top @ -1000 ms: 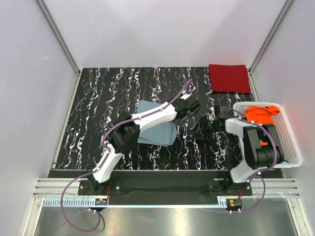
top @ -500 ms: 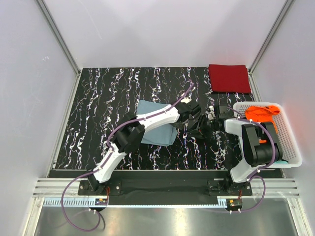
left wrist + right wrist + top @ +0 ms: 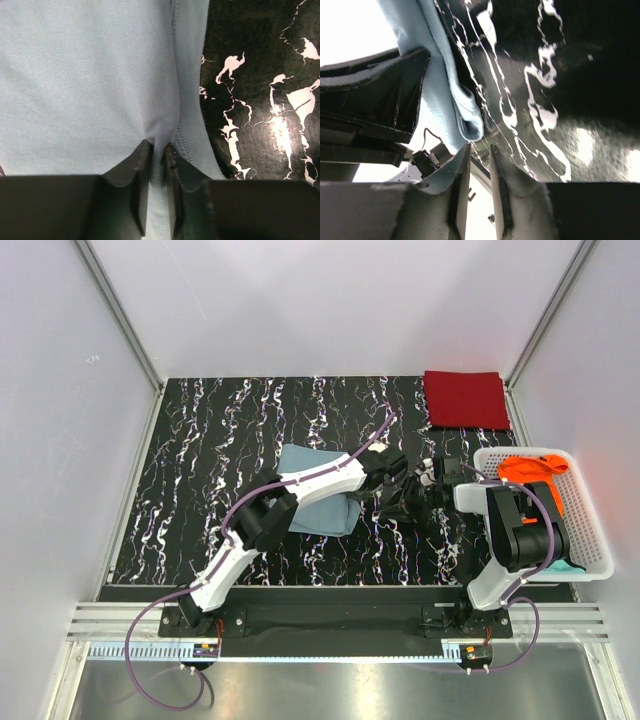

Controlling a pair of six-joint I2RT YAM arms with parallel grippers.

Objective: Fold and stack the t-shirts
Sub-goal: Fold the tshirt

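Observation:
The grey-blue t-shirt (image 3: 318,505) lies partly folded in the middle of the table. My left gripper (image 3: 380,478) is at the shirt's right edge. The left wrist view shows that gripper (image 3: 158,147) shut on a pinched ridge of the grey-blue t-shirt (image 3: 85,85). My right gripper (image 3: 404,502) sits low, just right of the shirt. Its jaws (image 3: 480,148) stand a narrow gap apart with nothing between them. The shirt's rolled edge (image 3: 469,122) lies just beyond its tips. A dark red t-shirt (image 3: 465,400) lies folded at the back right.
A white slatted basket (image 3: 592,540) stands at the right edge, holding a crumpled orange t-shirt (image 3: 530,472) and a bit of teal cloth (image 3: 566,566). The black marbled table (image 3: 200,460) is walled in by white panels on three sides.
My left gripper has come down onto the shirt's right edge and closed on the cloth. The right gripper's jaws have narrowed and it has edged left toward the shirt.

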